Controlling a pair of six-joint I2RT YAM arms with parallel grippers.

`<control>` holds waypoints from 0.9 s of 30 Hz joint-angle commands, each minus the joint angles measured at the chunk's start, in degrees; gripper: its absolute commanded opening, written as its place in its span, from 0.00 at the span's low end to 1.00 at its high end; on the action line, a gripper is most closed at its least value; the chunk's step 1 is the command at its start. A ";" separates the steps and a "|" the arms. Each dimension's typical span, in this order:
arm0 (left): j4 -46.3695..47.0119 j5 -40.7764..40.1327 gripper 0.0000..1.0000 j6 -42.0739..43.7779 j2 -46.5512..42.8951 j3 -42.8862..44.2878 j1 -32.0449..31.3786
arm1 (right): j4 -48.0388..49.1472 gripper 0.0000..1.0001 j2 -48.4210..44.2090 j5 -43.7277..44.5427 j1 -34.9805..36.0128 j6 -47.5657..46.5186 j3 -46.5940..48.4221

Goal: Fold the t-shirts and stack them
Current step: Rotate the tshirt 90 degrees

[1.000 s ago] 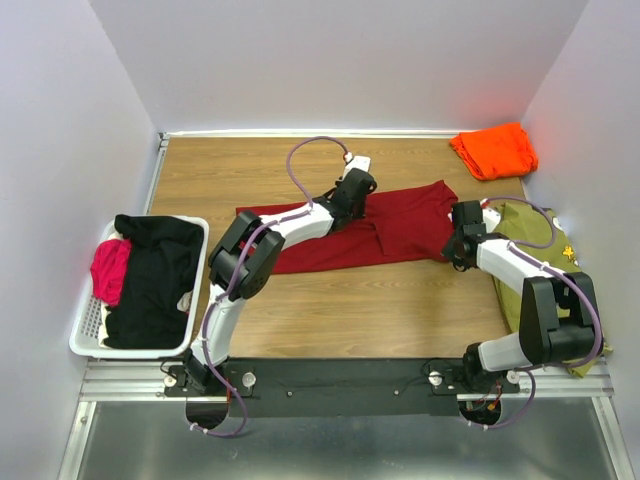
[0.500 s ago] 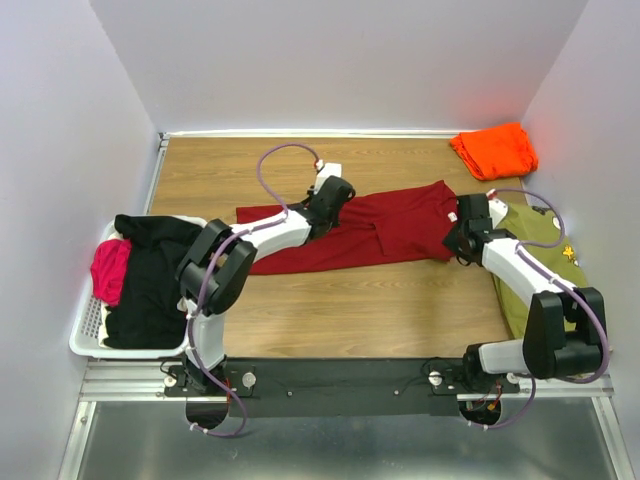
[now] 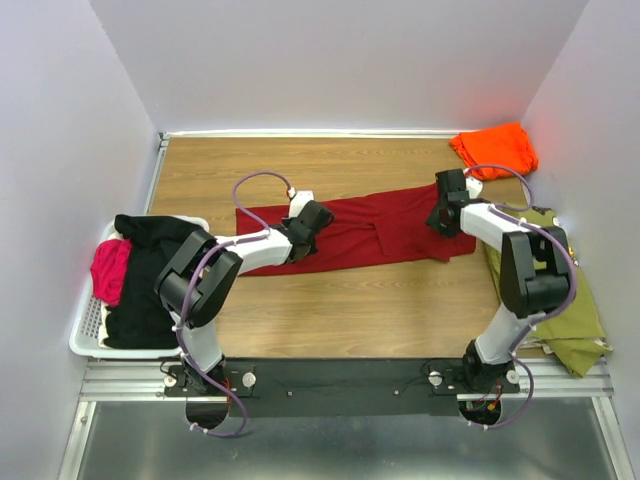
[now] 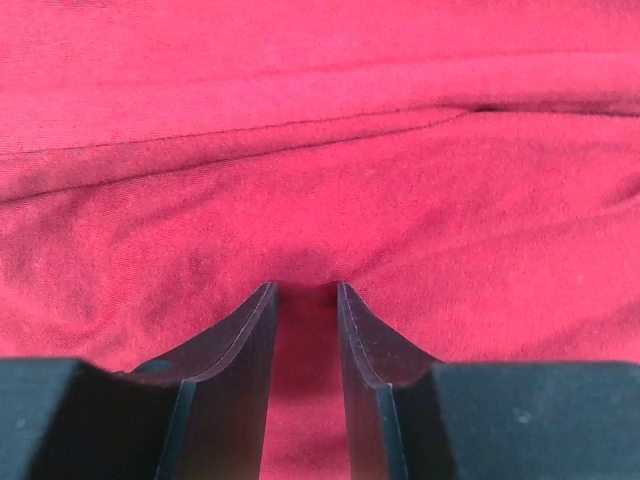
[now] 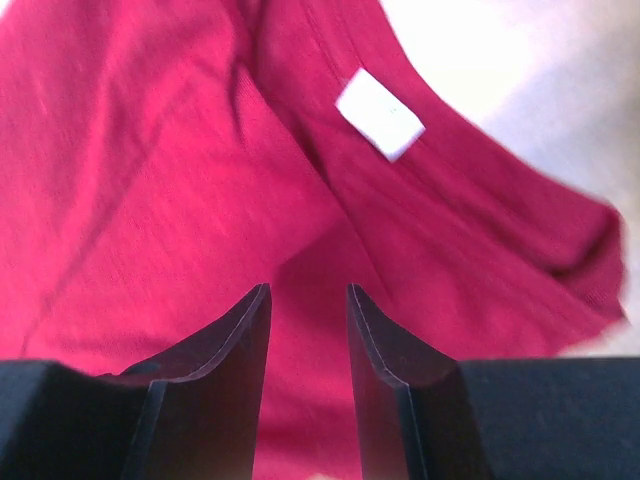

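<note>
A dark red t-shirt point(image 3: 380, 228) lies spread in a long band across the middle of the table. My left gripper point(image 3: 306, 224) rests on its left half. In the left wrist view that gripper point(image 4: 305, 288) is open a little, its tips pressing a small dimple into the flat red cloth point(image 4: 330, 180). My right gripper point(image 3: 440, 212) hovers over the shirt's right end. In the right wrist view it point(image 5: 308, 290) stands open above the cloth, with the white neck label point(image 5: 380, 113) just ahead. A bright orange t-shirt point(image 3: 494, 150) lies folded in the far right corner.
A white basket point(image 3: 80, 335) at the left edge holds black point(image 3: 150, 275) and pink point(image 3: 110, 270) clothes. An olive-green garment point(image 3: 548, 295) lies along the right side by the wall. Walls close in the table on three sides.
My left gripper slid leftward along the red shirt. My right gripper opened, let go of the shirt's right end, and moved away from me toward its far right part.
</note>
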 commanded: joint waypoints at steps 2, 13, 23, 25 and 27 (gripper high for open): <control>-2.74 0.47 0.39 -2.31 0.14 -3.46 1.04 | 1.81 0.45 9.22 -0.40 0.38 -1.99 7.42; -4.50 4.51 0.39 -5.21 -5.40 -11.45 1.04 | 1.46 0.45 22.95 -2.16 0.30 -3.66 17.62; -5.12 9.43 0.38 -7.84 -6.10 -13.04 -3.88 | -4.77 0.45 31.22 -1.99 0.30 -7.70 31.94; -4.94 9.17 0.37 -7.58 -6.19 -12.52 -5.63 | -4.87 0.45 30.26 -1.46 0.38 -7.88 32.31; -5.38 8.13 0.36 -7.23 -6.98 -11.90 -6.25 | -4.87 0.45 28.07 -0.76 0.30 -7.97 32.49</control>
